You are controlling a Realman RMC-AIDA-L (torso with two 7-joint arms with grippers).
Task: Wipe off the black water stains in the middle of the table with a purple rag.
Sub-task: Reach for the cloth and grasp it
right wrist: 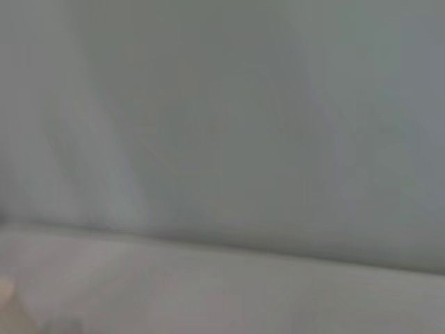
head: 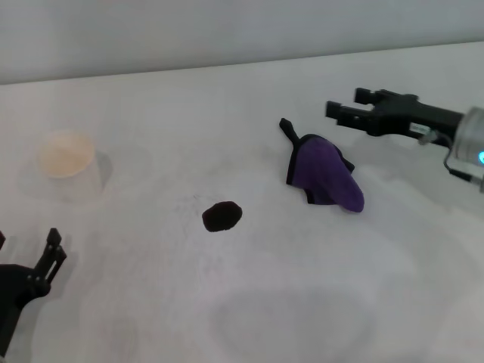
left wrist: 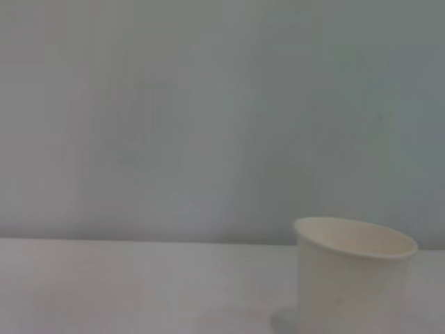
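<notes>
Purple rag (head: 327,173) lies untouched — right gripper (head: 346,107) hovers just beyond, open

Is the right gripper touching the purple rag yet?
Apart. The head view shows the right gripper open, with bare table between its fingertips and the purple rag.

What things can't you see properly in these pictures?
- Under the crumpled purple rag with black edging: the white table there is covered in the head view.
- Whitish paper cup: its base is cut off in the left wrist view.
- Right wrist view: only blur, no rag or oval black stain.
</notes>
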